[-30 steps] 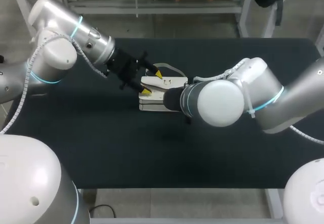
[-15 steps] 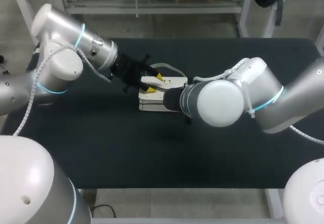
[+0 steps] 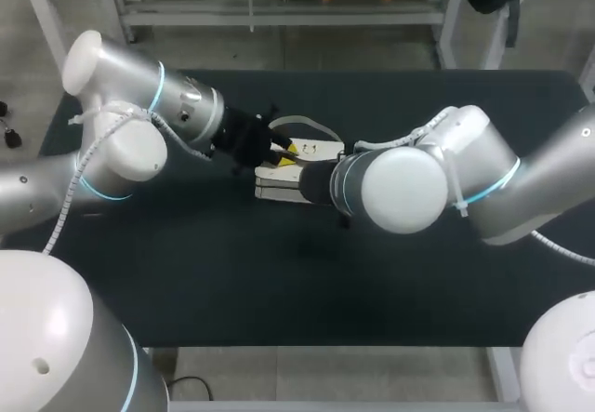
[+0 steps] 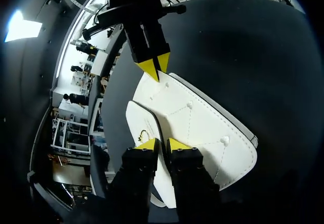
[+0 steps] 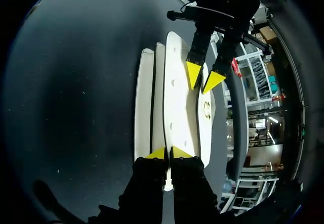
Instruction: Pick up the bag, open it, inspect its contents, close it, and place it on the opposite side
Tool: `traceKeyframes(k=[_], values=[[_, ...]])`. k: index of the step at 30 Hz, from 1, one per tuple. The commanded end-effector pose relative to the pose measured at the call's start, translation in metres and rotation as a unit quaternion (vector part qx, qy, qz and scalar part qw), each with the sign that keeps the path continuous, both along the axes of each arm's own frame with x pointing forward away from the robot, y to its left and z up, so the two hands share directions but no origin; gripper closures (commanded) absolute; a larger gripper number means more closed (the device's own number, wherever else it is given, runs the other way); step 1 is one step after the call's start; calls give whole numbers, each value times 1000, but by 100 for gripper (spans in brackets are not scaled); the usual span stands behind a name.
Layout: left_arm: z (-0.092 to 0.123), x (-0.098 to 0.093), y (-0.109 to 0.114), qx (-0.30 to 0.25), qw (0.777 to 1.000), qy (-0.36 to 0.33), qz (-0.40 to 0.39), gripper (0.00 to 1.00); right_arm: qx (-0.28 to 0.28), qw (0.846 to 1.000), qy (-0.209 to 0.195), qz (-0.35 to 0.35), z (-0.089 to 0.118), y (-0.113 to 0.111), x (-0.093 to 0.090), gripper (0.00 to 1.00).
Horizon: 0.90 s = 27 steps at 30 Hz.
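The white bag [image 3: 277, 189] lies flat on the black table, its strap [image 3: 299, 122] looping out behind it. My left gripper [image 3: 282, 154] comes in over its left end; in the left wrist view this gripper [image 4: 162, 144] is nearly shut on the edge of the bag's flap [image 4: 144, 125]. The right wrist view shows the same left gripper [image 5: 205, 78] closing on that flap [image 5: 205, 118]. My right gripper [image 5: 168, 153] is shut on the opposite end of the bag [image 5: 177, 107], and its yellow tips [image 4: 154, 67] meet there. From the head camera, my right arm's wrist hides that gripper.
The black table [image 3: 186, 272] stretches bare in front of the bag and to both sides. My right arm's bulky wrist [image 3: 409, 189] hangs over the table just right of the bag.
My left gripper's fingers have nearly come together on the bag's flap, and the left arm has shifted slightly toward the bag. The right arm and the bag have stayed put.
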State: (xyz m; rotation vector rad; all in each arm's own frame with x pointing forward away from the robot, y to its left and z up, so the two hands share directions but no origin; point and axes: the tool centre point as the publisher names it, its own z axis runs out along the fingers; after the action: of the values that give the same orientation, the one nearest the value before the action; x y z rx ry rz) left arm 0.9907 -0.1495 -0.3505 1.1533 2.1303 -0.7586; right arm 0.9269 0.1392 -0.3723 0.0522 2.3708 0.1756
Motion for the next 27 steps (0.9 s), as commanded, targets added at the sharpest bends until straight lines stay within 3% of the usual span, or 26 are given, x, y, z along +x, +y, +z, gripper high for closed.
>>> traceKeyframes(k=[1,17,27], values=[[1,3,-2,-3,1000,8,18,100,5,1000,-23,2,-5,-2,-3,100],[40,34,12,-18,982,167,91,100,5,1000,-23,2,-5,-2,-3,100],[42,43,14,-11,972,207,111,100,5,1000,-23,2,-5,-2,-3,100]])
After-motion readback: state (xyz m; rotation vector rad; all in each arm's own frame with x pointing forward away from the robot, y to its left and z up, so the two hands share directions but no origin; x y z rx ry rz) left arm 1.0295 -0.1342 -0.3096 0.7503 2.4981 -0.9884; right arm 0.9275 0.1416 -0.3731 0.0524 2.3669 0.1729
